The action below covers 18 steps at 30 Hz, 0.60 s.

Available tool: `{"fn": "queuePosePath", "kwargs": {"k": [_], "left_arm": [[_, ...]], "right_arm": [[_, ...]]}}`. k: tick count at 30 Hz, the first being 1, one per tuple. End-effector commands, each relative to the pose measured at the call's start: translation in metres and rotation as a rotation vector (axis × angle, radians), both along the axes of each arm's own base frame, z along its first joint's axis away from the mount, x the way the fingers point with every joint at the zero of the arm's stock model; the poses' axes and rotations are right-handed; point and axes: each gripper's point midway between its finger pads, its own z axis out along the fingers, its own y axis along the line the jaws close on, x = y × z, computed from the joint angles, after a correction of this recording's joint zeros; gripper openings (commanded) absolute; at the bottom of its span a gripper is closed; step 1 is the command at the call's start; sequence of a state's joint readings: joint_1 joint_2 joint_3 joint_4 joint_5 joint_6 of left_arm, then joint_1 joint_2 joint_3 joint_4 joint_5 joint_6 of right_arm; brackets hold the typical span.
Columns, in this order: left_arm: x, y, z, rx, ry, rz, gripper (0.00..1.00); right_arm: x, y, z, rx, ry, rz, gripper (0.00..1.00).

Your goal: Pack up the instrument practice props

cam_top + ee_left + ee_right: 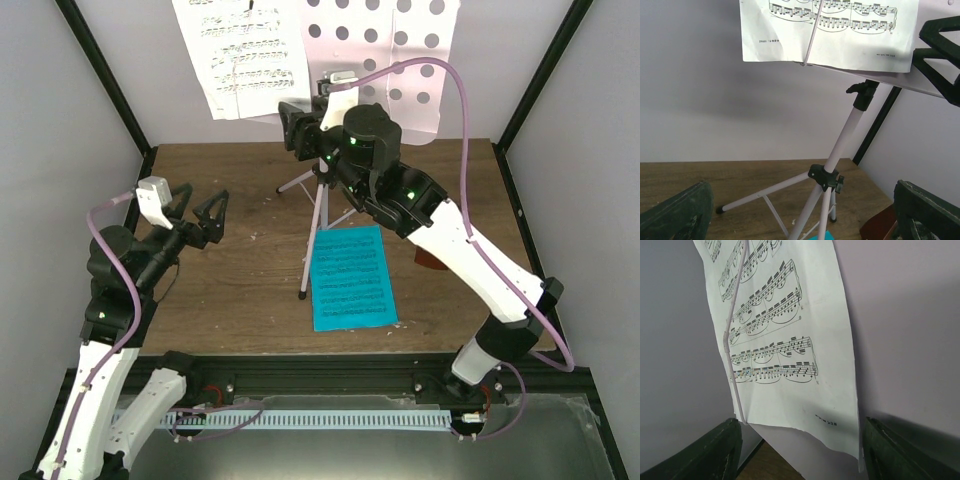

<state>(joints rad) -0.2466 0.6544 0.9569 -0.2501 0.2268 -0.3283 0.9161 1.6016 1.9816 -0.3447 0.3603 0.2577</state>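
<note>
Bright, even light w/ soft shadows

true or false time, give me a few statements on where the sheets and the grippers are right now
1. The cyan music sheet lies flat on the table. True.
2. The white music sheet lies on the table too. False: it sits up on the desk of the music stand.
3. The left gripper is open and empty. True.
4. The right gripper is clamped on a stand leg. False: it is up at the white music sheet's lower edge, jaws apart.
</note>
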Motion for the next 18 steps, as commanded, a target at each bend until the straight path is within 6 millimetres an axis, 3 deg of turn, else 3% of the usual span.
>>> {"fn": "queuePosePath", "kwargs": {"k": [1,5,10,15,18], "left_arm": [[-0.002,-0.001,0.005,0.002,-0.019,-0.011,1.00],[0.001,-0.007,0.009,0.001,-0.015,-0.047,1.00],[0.009,-0.021,0.031,0.007,0.004,-0.115,1.00],[0.021,-0.032,0.081,0.025,-0.039,-0.164,1.00],[0.036,-0.037,0.107,0.023,-0.071,-0.169,1.00]], "right_arm": [[0.001,0.002,0.019,0.045,-0.044,-0.008,0.66],[0.003,0.007,0.020,0.048,-0.055,0.002,0.63],[0.006,0.010,0.022,0.051,-0.074,-0.002,0.47],[0.007,0.008,0.025,0.060,-0.092,-0.017,0.33],[0.006,0.005,0.026,0.070,-0.106,-0.023,0.20]]}}
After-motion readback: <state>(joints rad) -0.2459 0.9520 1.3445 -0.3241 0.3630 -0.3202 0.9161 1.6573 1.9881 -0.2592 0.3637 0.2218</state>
